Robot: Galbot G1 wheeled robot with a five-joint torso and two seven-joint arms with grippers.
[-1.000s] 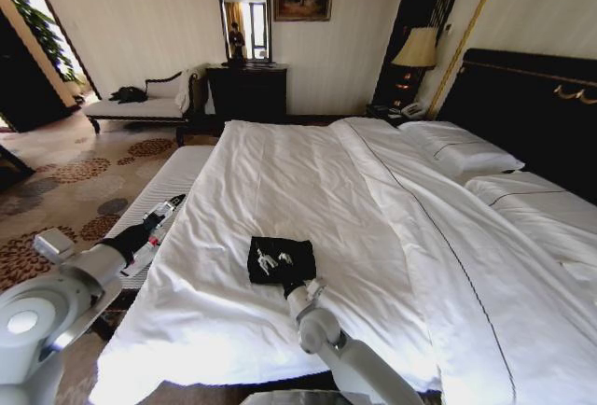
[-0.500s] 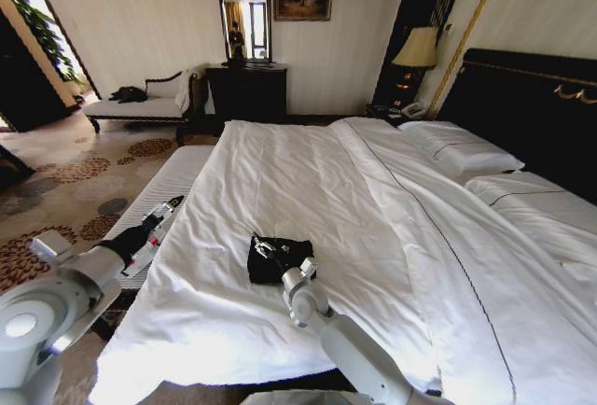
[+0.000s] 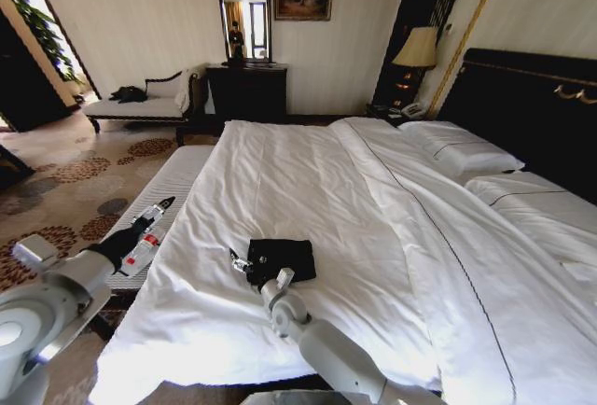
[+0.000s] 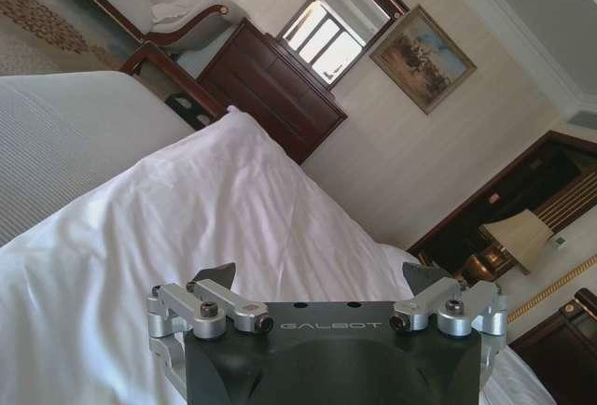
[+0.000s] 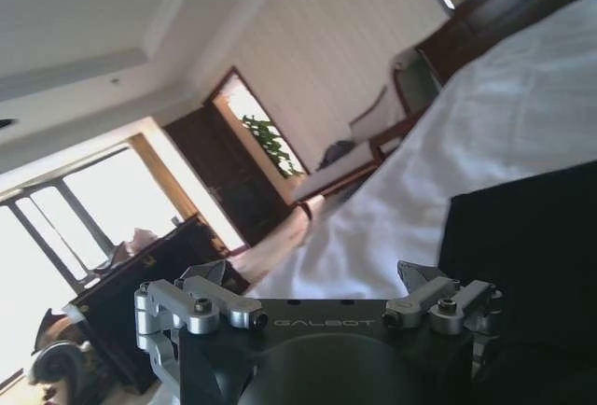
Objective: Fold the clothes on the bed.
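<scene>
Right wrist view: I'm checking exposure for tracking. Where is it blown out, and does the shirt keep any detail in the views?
Right wrist view: windows blown out, black T-shirt a featureless dark patch. Head view: shirt contrasts sharply with the white duvet; lettering not legible. Left wrist view: glare on duvet folds.

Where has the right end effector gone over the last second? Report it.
Yes: the right end effector swung from the black T-shirt's near edge to its left edge.

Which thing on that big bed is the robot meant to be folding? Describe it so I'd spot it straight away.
Start at the large bed with its white duvet and dark headboard. Near the foot end, just beyond the right gripper, lies a small black T-shirt folded into a compact rectangle. It is the sole dark patch on the white bedding.
</scene>
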